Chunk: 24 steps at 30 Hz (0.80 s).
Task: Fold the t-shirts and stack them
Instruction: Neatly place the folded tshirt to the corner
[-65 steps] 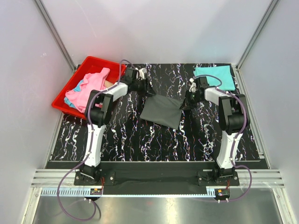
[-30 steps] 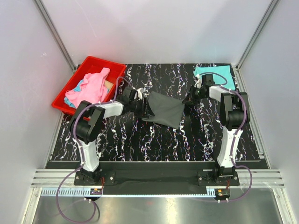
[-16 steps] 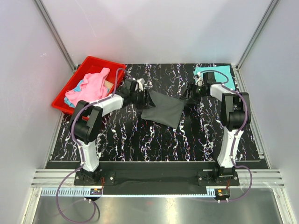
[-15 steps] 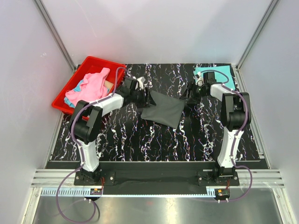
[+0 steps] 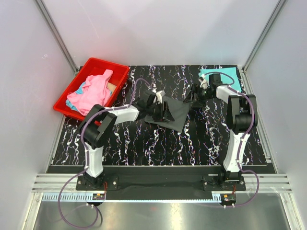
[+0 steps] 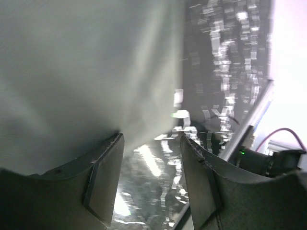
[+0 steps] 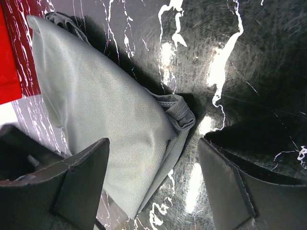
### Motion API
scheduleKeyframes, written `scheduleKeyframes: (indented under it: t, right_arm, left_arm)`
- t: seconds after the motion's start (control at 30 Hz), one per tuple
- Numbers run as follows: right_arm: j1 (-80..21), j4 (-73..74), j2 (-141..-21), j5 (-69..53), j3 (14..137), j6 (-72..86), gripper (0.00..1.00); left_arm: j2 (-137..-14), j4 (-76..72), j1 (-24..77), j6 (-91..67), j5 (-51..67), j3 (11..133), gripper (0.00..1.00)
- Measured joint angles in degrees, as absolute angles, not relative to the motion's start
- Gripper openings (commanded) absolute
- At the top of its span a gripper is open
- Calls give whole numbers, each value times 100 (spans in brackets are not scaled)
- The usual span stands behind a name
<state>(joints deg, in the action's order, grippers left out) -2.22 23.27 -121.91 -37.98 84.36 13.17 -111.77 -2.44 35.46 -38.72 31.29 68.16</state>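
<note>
A dark charcoal grey t-shirt (image 5: 179, 116) lies folded on the black marbled table (image 5: 139, 143), mid-back. My left gripper (image 5: 163, 112) is low over its left part. In the left wrist view the gripper (image 6: 151, 139) is open, showing bare table between the fingers and grey cloth (image 6: 86, 67) just past them. My right gripper (image 5: 194, 97) hovers at the shirt's far right corner. In the right wrist view it (image 7: 153, 143) is open above the shirt's hemmed edge (image 7: 180, 112), holding nothing. A teal t-shirt (image 5: 228, 75) lies folded at the back right, partly behind the right arm.
A red bin (image 5: 71, 102) at the back left holds a pink t-shirt (image 5: 93, 88) and a bit of light blue cloth (image 5: 73, 104). White walls and metal rails close in the table on three sides.
My right gripper has opened and let go of the grey shirt's corner. The left arm has swung right over the shirt, which lies about as wide as before.
</note>
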Motion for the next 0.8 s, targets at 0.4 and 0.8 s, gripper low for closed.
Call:
scheduleKeyframes:
  t: [0.4, 0.8]
  right_arm:
    - [-217, 2368, -12191, -3863, 8436, 1109, 85]
    - [-226, 2418, -12258, -3813, 8573, 1085, 91]
  left_arm:
    - [-11340, -464, 3457, -4104, 3328, 6654, 56]
    - [-10943, -191, 2414, -3959, 3330, 6941, 55]
